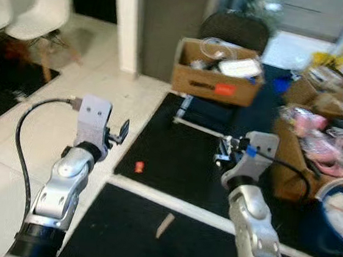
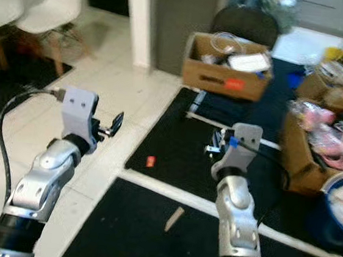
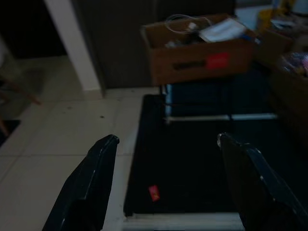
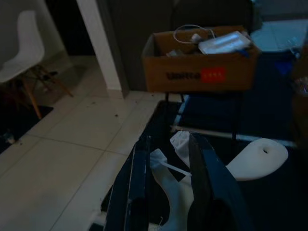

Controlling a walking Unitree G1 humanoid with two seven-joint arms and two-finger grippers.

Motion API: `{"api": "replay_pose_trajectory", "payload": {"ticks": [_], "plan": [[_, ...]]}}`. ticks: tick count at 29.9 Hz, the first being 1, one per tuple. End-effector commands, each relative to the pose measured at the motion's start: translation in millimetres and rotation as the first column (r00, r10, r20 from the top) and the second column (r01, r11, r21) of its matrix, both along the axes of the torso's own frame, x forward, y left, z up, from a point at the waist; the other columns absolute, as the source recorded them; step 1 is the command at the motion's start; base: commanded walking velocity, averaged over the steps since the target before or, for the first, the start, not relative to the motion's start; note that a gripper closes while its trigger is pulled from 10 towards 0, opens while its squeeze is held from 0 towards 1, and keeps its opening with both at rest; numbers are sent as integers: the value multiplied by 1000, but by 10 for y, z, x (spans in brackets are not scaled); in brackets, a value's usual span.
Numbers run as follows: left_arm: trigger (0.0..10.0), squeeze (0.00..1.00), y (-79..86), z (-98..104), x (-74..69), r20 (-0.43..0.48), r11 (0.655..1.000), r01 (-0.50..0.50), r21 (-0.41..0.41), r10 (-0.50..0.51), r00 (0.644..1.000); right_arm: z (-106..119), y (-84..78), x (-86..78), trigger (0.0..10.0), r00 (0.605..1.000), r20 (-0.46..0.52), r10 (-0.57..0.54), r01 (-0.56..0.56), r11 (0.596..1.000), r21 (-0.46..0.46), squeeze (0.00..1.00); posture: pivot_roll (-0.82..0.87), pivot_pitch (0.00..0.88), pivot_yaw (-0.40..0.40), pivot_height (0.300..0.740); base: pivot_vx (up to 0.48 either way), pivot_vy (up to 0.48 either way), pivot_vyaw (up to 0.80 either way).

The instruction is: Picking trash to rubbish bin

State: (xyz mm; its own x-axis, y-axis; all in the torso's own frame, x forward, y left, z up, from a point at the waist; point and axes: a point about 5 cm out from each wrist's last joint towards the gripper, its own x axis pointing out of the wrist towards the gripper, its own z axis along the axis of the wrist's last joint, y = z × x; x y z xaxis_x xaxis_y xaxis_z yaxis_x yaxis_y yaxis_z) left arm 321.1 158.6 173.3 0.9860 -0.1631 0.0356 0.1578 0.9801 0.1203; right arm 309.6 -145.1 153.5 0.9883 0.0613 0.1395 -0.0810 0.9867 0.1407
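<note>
A small red scrap (image 1: pixel 139 167) lies on the black mat (image 1: pixel 175 147), and a tan scrap (image 1: pixel 165 225) lies nearer me on another mat. A blue rubbish bin (image 1: pixel 315 232) with white stuff in it stands at the far right. My left gripper (image 1: pixel 121 132) hovers open above the tile edge to the left of the red scrap (image 3: pixel 154 192), with nothing between its fingers. Over the mat, my right gripper (image 1: pixel 223 153) is raised. In the right wrist view its fingers (image 4: pixel 202 163) are shut on a white plastic piece (image 4: pixel 180 143).
An open cardboard box (image 1: pixel 216 78) of clutter rests on a dark chair straight ahead. More boxes (image 1: pixel 304 148) with pink items stand at the right beside the bin. White chairs (image 1: pixel 33 9) stand at the far left on pale tiles.
</note>
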Motion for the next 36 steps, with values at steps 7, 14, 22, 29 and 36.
{"api": "replay_pose_trajectory", "payload": {"ticks": [7,14,22,29,36], "plan": [[10000,0,13,-44,-23,-19,1000,-2,6,2,1000,-53,-7,-7,10000,1000,-28,3,-3,1000,-5,0,1,138,44,740,0,0,-800],[10000,0,17,-50,-29,-25,1000,-4,-8,4,1000,-61,-4,-10,10000,1000,-31,4,-5,1000,-7,0,2,139,44,740,0,0,-800],[10000,0,30,-58,-34,-26,1000,-23,-6,23,999,-115,77,-24,10000,997,-56,57,-59,998,-29,0,2,139,40,740,0,0,-300],[10000,0,8,-56,-46,-22,1000,-3,-22,3,1000,-107,78,-27,10000,997,-45,63,-64,997,-37,0,3,139,39,740,37,0,0],[10000,0,6,-81,-65,-34,1000,5,-29,-6,999,-115,88,-29,10000,996,-51,70,-72,997,-37,0,3,139,38,740,302,0,0]]}}
